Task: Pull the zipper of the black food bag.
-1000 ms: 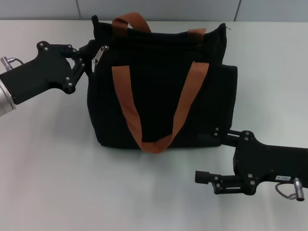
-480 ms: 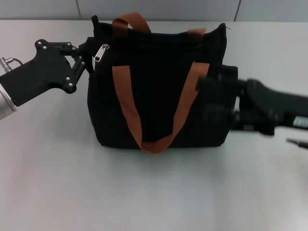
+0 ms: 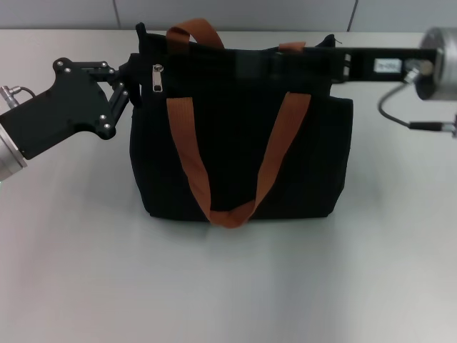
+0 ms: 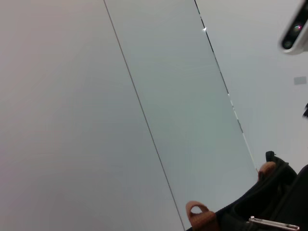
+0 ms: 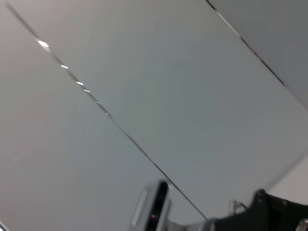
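Black food bag [image 3: 235, 143] upright (zipper [image 3: 157, 77] at left gripper [image 3: 132, 82]).

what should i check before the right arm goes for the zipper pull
1. Bag upright on the table: ok.
2. Zipper in view at the bag's top corner on the robot's left, tab hanging down: ok.
3. Left gripper against that same corner, beside the zipper: ok; whether it grips the fabric: cannot tell.
4. Right gripper over the bag's top edge, reaching toward the zipper: ok, but not yet at the pull.
5. Right fingers open enough to take the tab: cannot tell, black on black.
6. Path along the top: the rear handle stands near the zipper, may snag: not ok.
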You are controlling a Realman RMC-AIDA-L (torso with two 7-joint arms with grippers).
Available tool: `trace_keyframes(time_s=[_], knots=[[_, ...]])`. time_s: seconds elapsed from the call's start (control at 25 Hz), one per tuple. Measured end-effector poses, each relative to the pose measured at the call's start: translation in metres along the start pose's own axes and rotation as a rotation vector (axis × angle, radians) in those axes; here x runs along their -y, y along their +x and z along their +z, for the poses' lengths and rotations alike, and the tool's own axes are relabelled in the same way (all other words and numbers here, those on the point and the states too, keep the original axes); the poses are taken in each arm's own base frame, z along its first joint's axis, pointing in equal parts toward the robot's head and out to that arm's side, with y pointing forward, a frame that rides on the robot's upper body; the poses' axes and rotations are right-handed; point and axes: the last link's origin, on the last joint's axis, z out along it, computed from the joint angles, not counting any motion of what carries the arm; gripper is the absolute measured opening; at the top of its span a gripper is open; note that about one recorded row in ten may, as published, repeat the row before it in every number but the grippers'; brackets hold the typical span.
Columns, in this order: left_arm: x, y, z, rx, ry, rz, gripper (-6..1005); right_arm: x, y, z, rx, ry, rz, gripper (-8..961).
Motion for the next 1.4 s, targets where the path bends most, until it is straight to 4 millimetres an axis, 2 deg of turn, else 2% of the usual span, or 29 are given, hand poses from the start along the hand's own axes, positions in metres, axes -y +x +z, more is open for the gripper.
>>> trace_keyframes(time_s=[0.24,0.4,0.88,1.08,1.4], knots=[[-0.001,0.002,0.0,-0.013,-0.008,0.0,23,0.004,-0.016,0.022,-0.09,0.054,0.04,804],[-0.001,0.002,0.0,-0.015,-0.009,0.0,23,0.011,-0.024,0.036,-0.133,0.113,0.048,763],[-0.003,0.004,0.001,-0.028,-0.024,0.001,23,0.018,-0.031,0.056,-0.192,0.193,0.08,641],[-0.005,0.006,0.0,-0.046,-0.028,0.016,23,0.019,-0.033,0.062,-0.211,0.215,0.088,463],[-0.006,0.007,0.002,-0.059,-0.034,0.017,23,0.022,-0.032,0.072,-0.256,0.253,0.107,460]])
